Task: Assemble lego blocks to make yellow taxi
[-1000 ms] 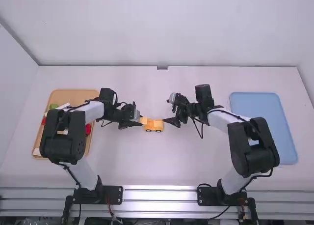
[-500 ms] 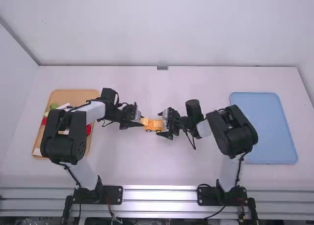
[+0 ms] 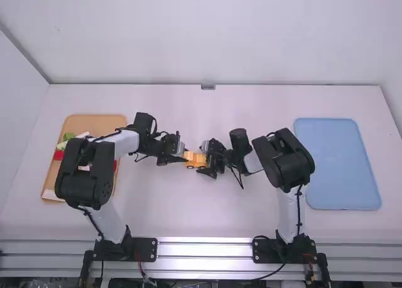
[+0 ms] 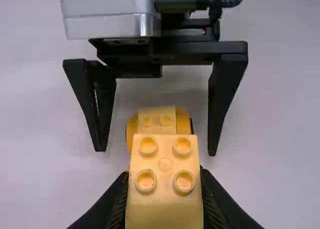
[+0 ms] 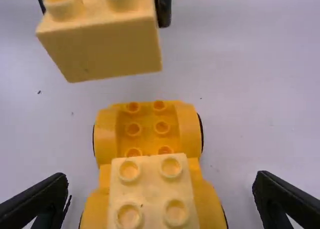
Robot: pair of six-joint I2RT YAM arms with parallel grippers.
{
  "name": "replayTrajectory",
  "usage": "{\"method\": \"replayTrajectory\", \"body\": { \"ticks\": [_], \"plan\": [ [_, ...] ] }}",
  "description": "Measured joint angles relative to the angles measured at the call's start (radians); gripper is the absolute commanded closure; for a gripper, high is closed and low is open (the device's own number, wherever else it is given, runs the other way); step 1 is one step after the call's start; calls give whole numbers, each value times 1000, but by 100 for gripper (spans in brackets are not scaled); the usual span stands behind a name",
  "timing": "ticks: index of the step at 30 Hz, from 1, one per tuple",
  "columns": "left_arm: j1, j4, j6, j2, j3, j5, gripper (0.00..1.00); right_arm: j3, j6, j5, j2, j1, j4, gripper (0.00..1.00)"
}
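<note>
My left gripper (image 3: 181,156) is at mid-table, left of the orange-yellow car base (image 3: 196,160). In the left wrist view, the left gripper (image 4: 164,177) is shut on a pale yellow block (image 4: 165,209) with studs up. That block is held apart from the car base (image 5: 190,131), above its bare studded end, as the right wrist view shows. Another pale yellow block (image 5: 152,189) sits on the car base's other end. The right gripper (image 3: 205,160) stands at the car base's right; in the right wrist view the right gripper (image 5: 161,185) is open, its fingers apart on either side.
An orange-tan tray (image 3: 94,119) with green, white and red pieces lies at the left, partly under the left arm. A blue tray (image 3: 342,162) lies on the right. White table surface (image 3: 188,206) stretches in front of the car base.
The right arm has swung left and slightly toward the camera, bringing its gripper from right of the car base to around its right end. The left gripper has shifted very slightly right, still holding its block.
</note>
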Motion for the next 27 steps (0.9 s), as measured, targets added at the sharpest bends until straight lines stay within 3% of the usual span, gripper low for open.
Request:
{"method": "replayTrajectory", "body": {
  "ticks": [16,27],
  "plan": [
    [-24,111,-72,101,0,6,98,0,-14,30,0,-6,-17,40],
    [-41,148,-115,101,0,-13,98,40,-59,22,0,-6,-106,44]
  ]
}}
